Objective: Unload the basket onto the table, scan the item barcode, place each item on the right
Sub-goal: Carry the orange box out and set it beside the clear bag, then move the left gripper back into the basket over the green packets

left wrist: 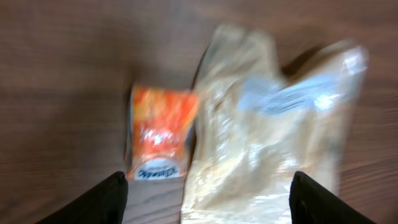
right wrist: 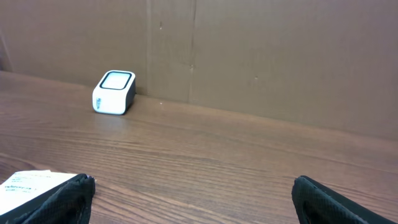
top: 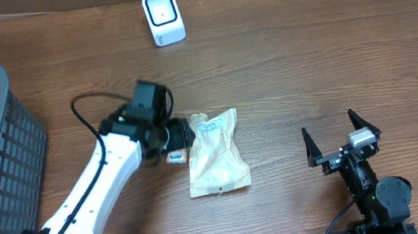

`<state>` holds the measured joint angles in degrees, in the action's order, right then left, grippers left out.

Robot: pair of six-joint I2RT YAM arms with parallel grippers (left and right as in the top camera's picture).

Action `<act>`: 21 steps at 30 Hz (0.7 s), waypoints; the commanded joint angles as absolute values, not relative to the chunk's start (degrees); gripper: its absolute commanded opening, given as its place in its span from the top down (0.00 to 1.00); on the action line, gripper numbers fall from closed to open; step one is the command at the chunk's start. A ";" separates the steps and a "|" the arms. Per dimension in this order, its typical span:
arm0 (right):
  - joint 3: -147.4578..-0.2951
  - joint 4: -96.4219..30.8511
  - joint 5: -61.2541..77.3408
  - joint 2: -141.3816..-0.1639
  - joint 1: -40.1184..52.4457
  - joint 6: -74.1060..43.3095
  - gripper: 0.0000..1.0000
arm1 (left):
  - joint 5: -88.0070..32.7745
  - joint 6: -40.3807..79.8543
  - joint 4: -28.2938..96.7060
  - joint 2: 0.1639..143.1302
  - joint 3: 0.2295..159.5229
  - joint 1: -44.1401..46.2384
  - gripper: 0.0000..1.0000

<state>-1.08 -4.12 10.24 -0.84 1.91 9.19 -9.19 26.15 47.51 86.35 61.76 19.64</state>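
**A:** Overhead, what's on the brown wooden tabletop (top: 306, 65)?
**B:** A beige plastic pouch with a white label (top: 215, 156) lies mid-table, with the left gripper (top: 182, 134) over its left edge. The white box scanner (top: 163, 17) is well apart, at the far edge.
**A:** Left wrist?
**B:** Blurred. The fingers are spread and hold nothing, and a small orange packet (left wrist: 160, 140) lies just beside the pouch.
**A:** Right wrist?
**B:** The right gripper (right wrist: 193, 198) is wide open and empty.

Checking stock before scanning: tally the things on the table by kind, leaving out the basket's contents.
Scanner: 1
Tan pouch: 1
Orange packet: 1
Basket: 1
Total: 4
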 commanded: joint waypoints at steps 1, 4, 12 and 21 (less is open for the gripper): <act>-0.47 -3.92 10.20 -0.16 1.85 8.82 0.00 | -7.73 21.58 52.45 86.08 73.21 19.49 0.28; -0.47 -3.92 10.20 -0.16 1.85 8.82 0.00 | -4.51 20.56 60.25 86.08 83.44 18.76 0.24; -0.47 -3.92 10.20 -0.16 1.85 8.82 0.00 | -0.99 19.20 77.12 86.08 110.61 10.59 0.19; -0.47 -3.90 10.20 -0.16 1.85 8.82 0.00 | -0.49 17.93 86.65 86.02 123.83 -9.26 0.18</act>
